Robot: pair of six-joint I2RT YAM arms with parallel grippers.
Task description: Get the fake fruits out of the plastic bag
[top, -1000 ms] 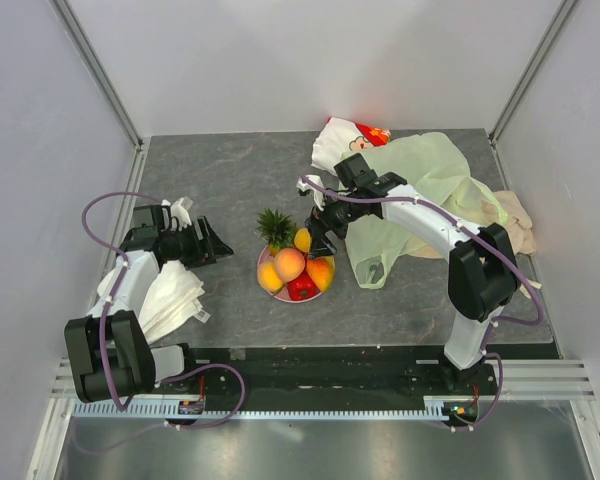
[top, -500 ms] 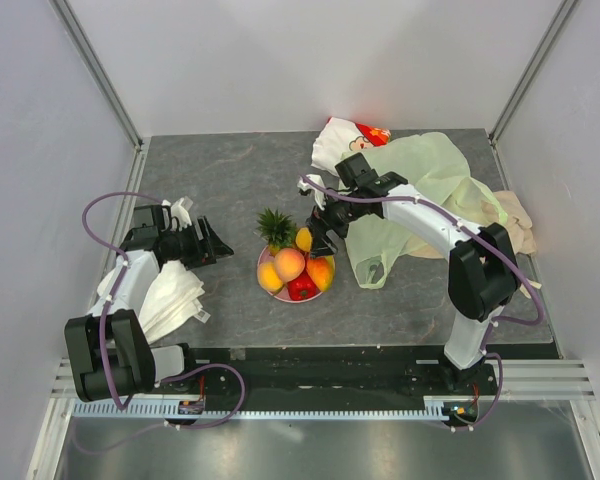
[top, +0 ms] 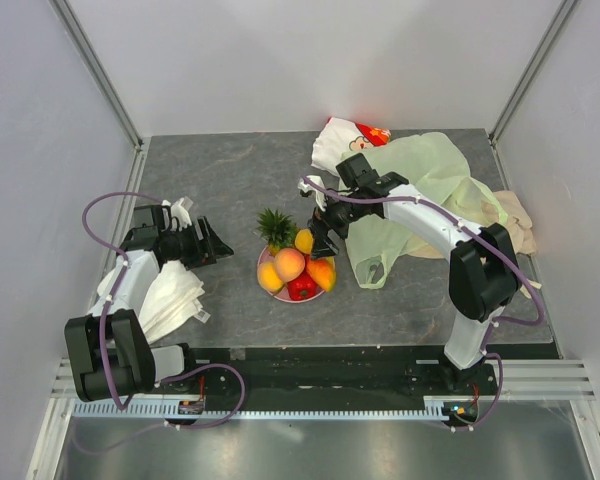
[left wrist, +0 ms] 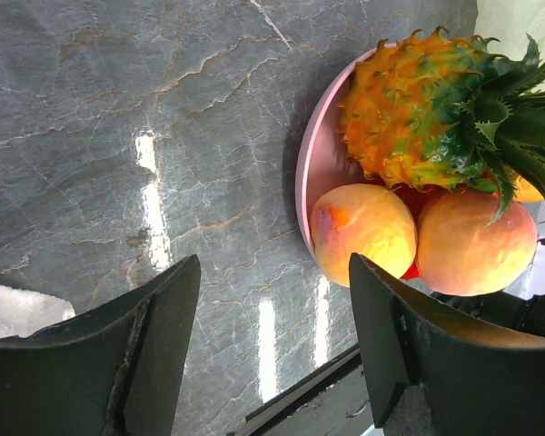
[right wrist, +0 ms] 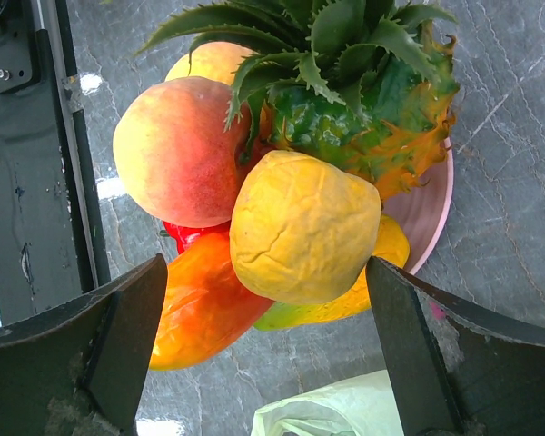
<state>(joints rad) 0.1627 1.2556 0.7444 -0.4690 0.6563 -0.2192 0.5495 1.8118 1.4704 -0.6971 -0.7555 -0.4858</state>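
Fake fruits point(top: 290, 265): 7 on pink plate point(left wrist: 302, 177) | plastic bag point(top: 425, 170): 1

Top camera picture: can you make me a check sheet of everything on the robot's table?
Surface: grey stone-look table, glossy, no spills seen.
Job's things: fake fruits piled on pink plate; plastic bag lying crumpled under the right arm.
Clutter: cartoon pouch, beige cloth, white cloth.
End effectors: left end effector open, beside the plate; right end effector open over the fruits.
Cables: purple cables looped along both arms.
Surroundings: white walls.
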